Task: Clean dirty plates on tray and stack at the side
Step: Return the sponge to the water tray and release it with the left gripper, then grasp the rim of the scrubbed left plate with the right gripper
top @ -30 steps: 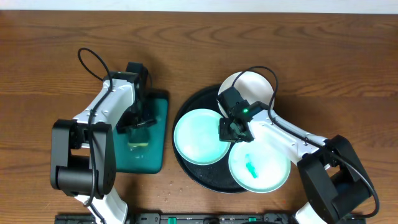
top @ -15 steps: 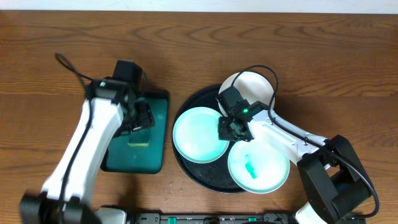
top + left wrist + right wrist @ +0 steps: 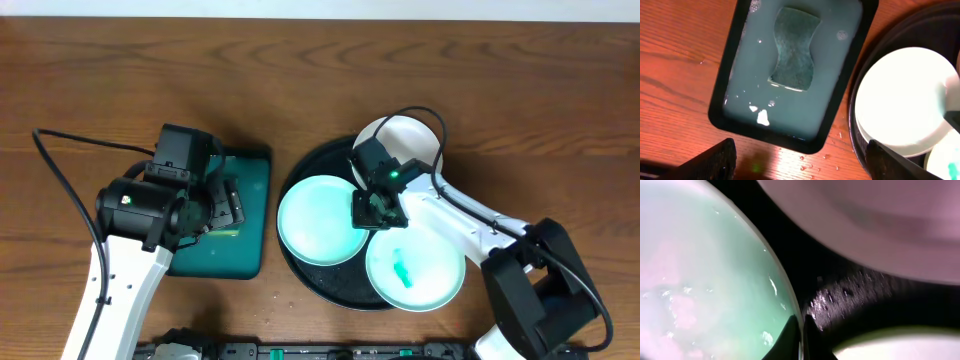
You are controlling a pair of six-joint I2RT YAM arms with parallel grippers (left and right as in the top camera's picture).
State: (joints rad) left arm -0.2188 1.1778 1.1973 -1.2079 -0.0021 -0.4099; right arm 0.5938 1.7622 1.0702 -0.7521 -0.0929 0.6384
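The left gripper (image 3: 800,150) is held above the rectangular dark-green tray (image 3: 790,117) of cloudy water, its jaws spread wide and empty. A dark-green waisted sponge (image 3: 794,50) is seen lying in that water. The right gripper (image 3: 801,335) is pinched tight on the rim of the wet green-tinted round white plate (image 3: 318,222), which is set on the left side of the large round black speckled tray (image 3: 312,278). The green-smeared white plate (image 3: 415,268) is set at the near right of the black tray. The plain white plate (image 3: 405,140) is set over its far rim.
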